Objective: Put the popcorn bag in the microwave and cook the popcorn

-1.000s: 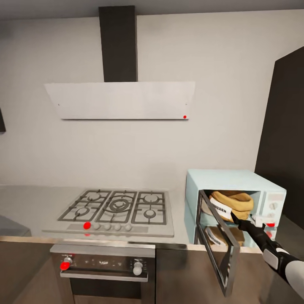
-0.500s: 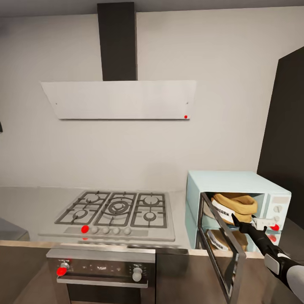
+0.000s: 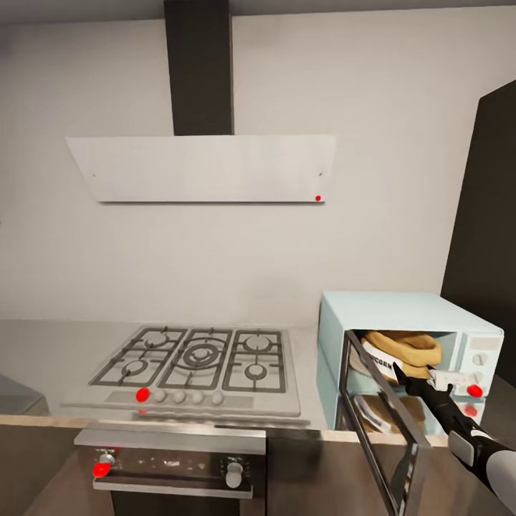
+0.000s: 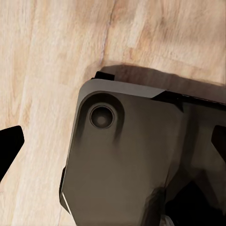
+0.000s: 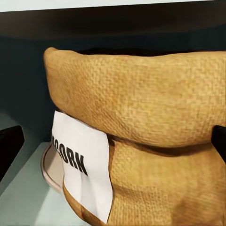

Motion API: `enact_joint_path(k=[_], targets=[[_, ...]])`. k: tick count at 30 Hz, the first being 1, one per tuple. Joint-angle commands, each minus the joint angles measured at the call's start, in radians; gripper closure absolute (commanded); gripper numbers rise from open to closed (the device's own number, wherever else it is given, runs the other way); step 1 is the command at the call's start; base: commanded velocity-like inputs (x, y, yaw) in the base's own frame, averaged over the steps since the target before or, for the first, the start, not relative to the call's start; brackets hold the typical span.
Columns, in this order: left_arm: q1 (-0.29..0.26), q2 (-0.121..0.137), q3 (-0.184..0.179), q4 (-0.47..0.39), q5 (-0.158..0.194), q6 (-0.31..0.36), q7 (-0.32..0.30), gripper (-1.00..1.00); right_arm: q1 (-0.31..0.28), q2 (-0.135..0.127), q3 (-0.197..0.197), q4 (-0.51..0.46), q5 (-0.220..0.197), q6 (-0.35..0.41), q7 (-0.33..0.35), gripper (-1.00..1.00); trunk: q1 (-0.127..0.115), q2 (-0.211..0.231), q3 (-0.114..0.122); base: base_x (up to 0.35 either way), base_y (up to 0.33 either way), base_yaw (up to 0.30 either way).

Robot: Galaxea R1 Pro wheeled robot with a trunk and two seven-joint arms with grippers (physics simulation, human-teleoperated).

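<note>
The small tan woven sack with a rolled rim and a white "POPCORN" label, the popcorn bag [image 3: 401, 350], already sits inside the pale light-blue boxy microwave [image 3: 401, 308] at the lower right of the head view, resting on the pale round turntable plate [image 5: 47, 165] in the cavity. The dark glass door of the microwave [image 3: 380, 423] hangs open toward the camera. The microwave stands on the long grey brushed-metal bench [image 3: 43, 344], just beside the grey gas hob with grates [image 3: 197, 358]. The right gripper [image 3: 403, 378] reaches in from the lower right corner, with its black fingers [image 5: 10, 146] spread wide, one at each side edge of the right wrist view, and the bag lies between them, not pinched; I cannot tell if a finger touches the cloth. The bag looks soft and light, like coarse burlap, so I judge that it will fold and sag under pressure and not slip easily. The thick rolled rim seems the best place to take hold, because it is firmer than the loose body below; the paper label would probably crease. The left gripper [image 4: 113, 165] points down at a light wooden floor [image 4: 42, 56], and whether its fingers are spread or together I cannot tell.
</note>
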Motion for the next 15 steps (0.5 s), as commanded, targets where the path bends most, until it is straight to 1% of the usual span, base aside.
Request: enact_joint_path(k=[1, 4, 8, 12, 15], targets=[[-0.001, -0.001, 0.004, -0.001, 0.001, 0.001, 0.002, -1.0, 0.0, -0.001, -0.007, 0.003, -0.001, -0.001, 0.006, -1.0, 0.0, -0.001, -0.001, 0.066, 0.003, 0.0], [0.0, 0.0, 0.004, -0.001, 0.001, 0.0, 0.002, -1.0, 0.0, -0.001, -0.007, 0.003, 0.0, -0.001, 0.006, -1.0, 0.0, -0.001, -0.001, 0.206, 0.001, 0.0], [0.0, -0.001, 0.004, -0.001, 0.001, 0.0, 0.002, -1.0, 0.0, -0.001, -0.007, 0.003, -0.001, -0.001, 0.006, -1.0, 0.0, -0.001, -0.001, 0.063, 0.0, 0.0], [0.0, -0.001, 0.004, -0.001, 0.001, 0.0, 0.002, -1.0, 0.0, -0.001, -0.007, 0.003, 0.0, -0.001, 0.006, -1.0, 0.0, -0.001, -0.001, 0.195, 0.0, 0.0], [0.0, -0.001, 0.004, -0.001, 0.001, 0.0, 0.002, -1.0, 0.0, -0.001, -0.007, 0.003, 0.0, -0.001, 0.006, -1.0, 0.0, -0.001, -0.001, 0.036, 0.0, 0.0]])
